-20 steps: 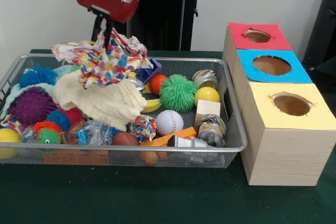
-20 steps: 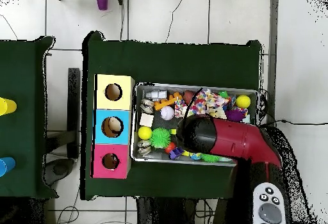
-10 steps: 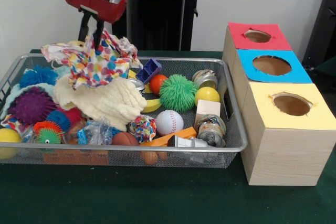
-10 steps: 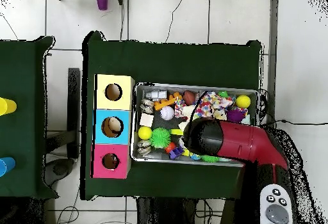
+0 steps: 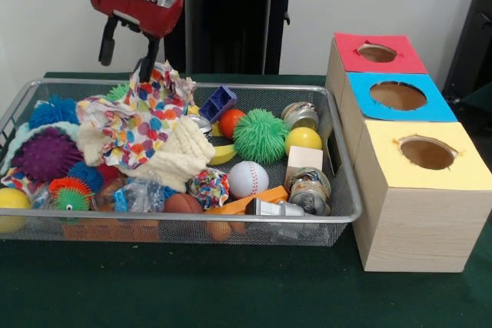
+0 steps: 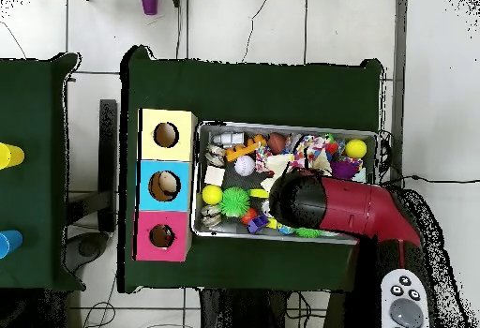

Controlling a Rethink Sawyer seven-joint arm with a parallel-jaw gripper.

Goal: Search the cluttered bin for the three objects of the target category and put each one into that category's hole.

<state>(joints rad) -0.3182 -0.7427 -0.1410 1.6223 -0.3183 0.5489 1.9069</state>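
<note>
The wire mesh bin is full of toys; it also shows in the overhead view. My gripper is open above the bin's far left part, with its fingers spread wide. A multicoloured spotted cloth lies slumped on the pile just below it, its top corner by the right finger. A cream cloth lies under it. The hole in the red-topped box is at the far right, and shows in the overhead view. In the overhead view the arm hides the gripper.
Blue-topped and yellow-topped boxes stand beside the red one. The bin holds a green spiky ball, a baseball, a yellow ball, a purple spiky ball, cans and a blue block.
The gripper has opened and let go of the spotted cloth. The cloth has dropped from hanging onto the pile at the bin's left. The gripper has shifted slightly left.
</note>
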